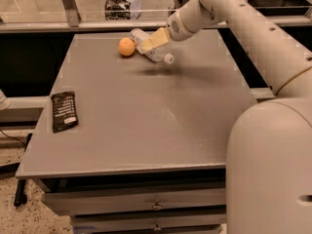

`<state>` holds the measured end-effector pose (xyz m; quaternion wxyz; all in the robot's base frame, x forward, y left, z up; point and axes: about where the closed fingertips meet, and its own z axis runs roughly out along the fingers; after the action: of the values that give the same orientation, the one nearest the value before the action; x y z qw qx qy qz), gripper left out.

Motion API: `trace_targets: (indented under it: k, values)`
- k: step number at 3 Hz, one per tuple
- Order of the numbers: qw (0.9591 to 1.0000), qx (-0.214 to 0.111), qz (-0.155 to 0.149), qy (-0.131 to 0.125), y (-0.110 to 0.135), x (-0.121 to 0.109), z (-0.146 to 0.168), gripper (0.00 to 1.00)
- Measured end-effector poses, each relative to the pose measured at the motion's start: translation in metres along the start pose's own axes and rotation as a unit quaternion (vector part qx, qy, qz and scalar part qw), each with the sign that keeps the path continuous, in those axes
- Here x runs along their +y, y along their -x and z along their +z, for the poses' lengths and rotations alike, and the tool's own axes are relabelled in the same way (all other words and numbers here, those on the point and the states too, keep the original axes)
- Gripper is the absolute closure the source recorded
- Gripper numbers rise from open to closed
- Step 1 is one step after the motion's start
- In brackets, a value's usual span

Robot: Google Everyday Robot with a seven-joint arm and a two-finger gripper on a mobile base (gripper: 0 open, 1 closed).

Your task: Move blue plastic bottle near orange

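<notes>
Blue plastic bottle (pixel 157 54) under open gripper (pixel 152 40), cap (pixel 168 58) lower-right, beside orange (pixel 126 47).

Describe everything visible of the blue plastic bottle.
The blue plastic bottle is small, clear and bluish, with a white cap at its lower right end. It lies slantwise under the open gripper on the table's far side, a shadow lying beneath. Its base end is right beside the orange; contact cannot be told.

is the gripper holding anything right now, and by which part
No: the gripper is open and empty; the small clear bluish plastic bottle lies on the table under it, right beside the small round orange fruit.
</notes>
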<state>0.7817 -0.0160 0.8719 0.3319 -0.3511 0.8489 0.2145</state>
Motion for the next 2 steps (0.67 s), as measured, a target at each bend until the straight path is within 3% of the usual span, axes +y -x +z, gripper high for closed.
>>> trace_targets:
  k: [1,2]
  values:
    - [0.9992,-0.011,-0.037,-0.002,-0.014,0.004,-0.034,0.0]
    - [0.9953,-0.041,-0.088,0.003,-0.044,0.01,-0.092,0.0]
